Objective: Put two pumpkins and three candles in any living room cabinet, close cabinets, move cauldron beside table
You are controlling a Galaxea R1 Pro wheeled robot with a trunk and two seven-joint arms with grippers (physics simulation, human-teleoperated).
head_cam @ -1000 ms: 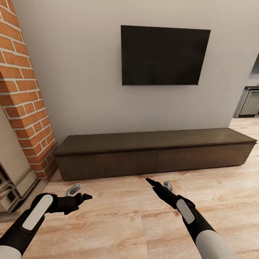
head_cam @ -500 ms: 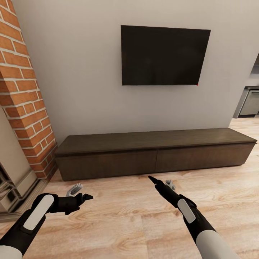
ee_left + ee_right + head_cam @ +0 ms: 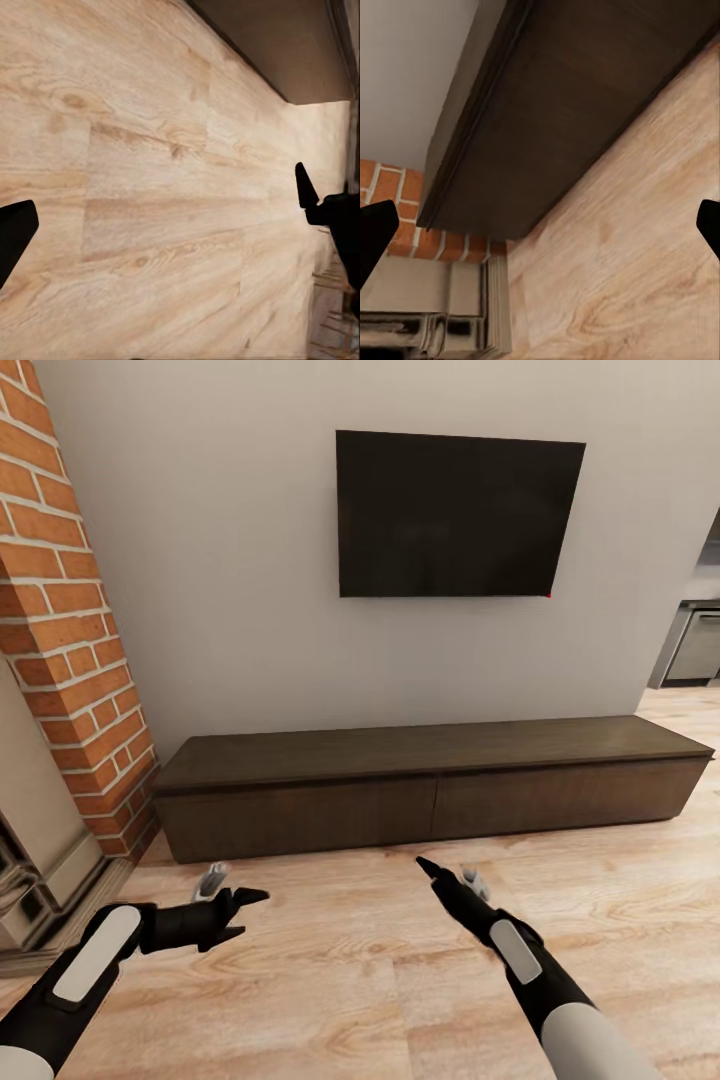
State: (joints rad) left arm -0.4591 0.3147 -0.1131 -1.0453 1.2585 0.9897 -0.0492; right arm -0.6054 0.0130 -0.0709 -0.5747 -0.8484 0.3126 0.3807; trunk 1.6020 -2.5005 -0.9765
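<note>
Cabinet (image 3: 430, 800) sits at 12 o'clock against the wall, both drawer fronts shut. No pumpkins, candles or cauldron in sight, so stowing looks unstarted. Left gripper (image 3: 243, 913) at 8 o'clock and right gripper (image 3: 428, 867) at 5 o'clock hover over wood floor (image 3: 350, 980), both spread wide and empty.

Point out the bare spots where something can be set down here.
The cabinet top is bare end to end. Wood floor between the left gripper and right gripper is open. The brick column crowds the cabinet's left end.
</note>
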